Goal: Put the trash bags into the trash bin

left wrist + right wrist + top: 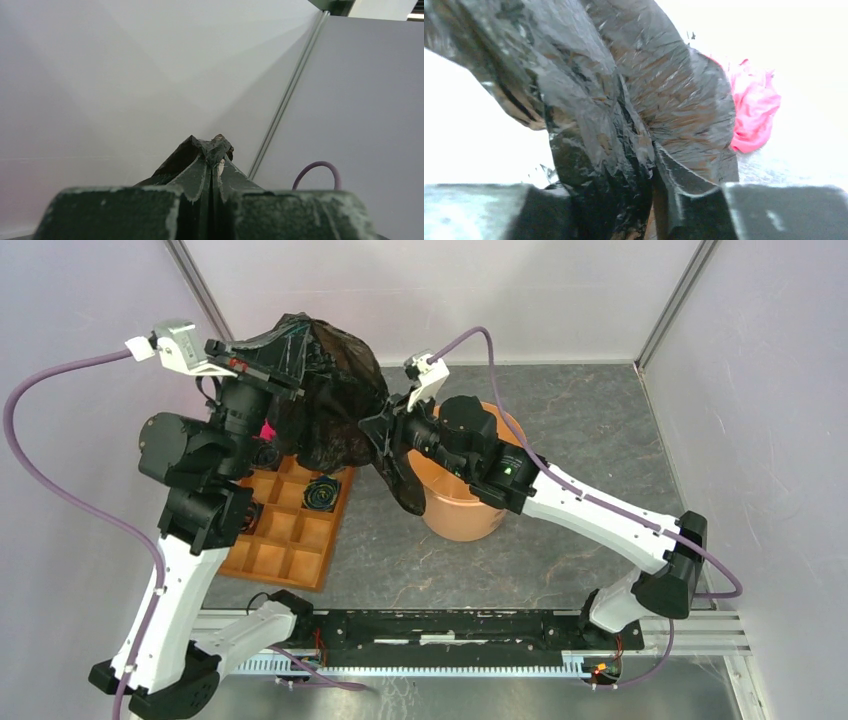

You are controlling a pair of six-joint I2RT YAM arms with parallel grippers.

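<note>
Black trash bag (322,390) stretched in the air between both arms, above the far end of the compartment tray (290,545) and just left of the orange trash bin (462,512), with a lower fold hanging in front of the bin's left wall in the top view. Left gripper (214,150) closed tight on a small peak of film at the bag's upper left edge; right gripper (651,200) clamped on a bunched, crinkled fold at the bag's right side, close beside the bin. Dark coiled roll (322,493) in one tray compartment; pink-red cloth (755,112) behind the bag.
</note>
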